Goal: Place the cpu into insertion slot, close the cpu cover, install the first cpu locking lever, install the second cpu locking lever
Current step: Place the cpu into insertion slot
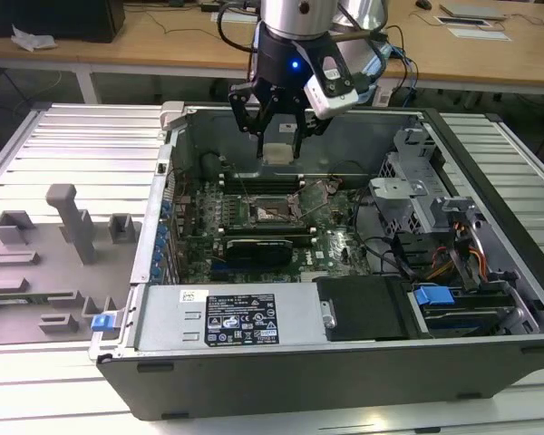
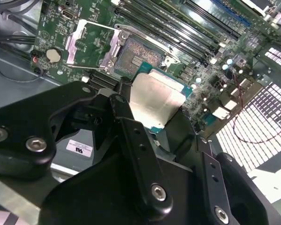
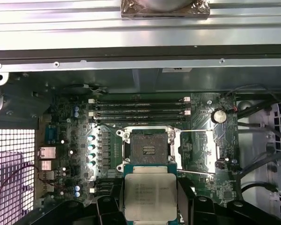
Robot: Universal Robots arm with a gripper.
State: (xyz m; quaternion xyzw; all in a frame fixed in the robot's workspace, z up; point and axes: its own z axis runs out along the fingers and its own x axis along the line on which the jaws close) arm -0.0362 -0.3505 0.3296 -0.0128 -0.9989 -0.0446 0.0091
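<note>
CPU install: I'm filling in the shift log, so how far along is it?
Done: the cpu is picked up, clamped in the gripper. In hand: it hovers over the board near the insertion slot, whose contacts are bare. Left: seating it, closing the cpu cover, which lies open beside the slot, and both lever steps.

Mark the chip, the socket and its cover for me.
chip (image 3: 150, 194): first wrist view, middle of its metal top.
socket (image 3: 148, 149): first wrist view, centre of its contact field.
cover (image 2: 74, 44): second wrist view, one side bar of the open frame.
</note>
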